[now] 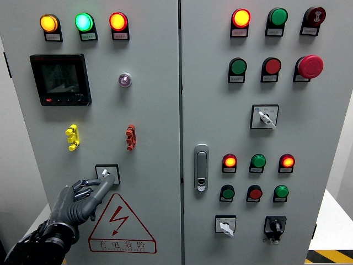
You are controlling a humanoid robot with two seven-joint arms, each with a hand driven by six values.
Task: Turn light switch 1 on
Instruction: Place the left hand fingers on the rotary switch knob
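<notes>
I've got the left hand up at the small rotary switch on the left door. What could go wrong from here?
1. The left hand reaches the switch with only the tips of the thumb and a finger at the small knob, so it may slip off instead of turning it.
2. The other fingers are curled just left of the switch; they might press the door and push the hand off line.
3. The hand hides part of the switch, so the knob's position is hard to confirm.

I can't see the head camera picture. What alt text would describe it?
A dark robot left hand reaches up from the lower left, its fingertips at a small rotary switch on a grey control cabinet. Above the switch are lit indicator lamps and a dark meter screen; below it is a red lightning warning triangle.
</notes>
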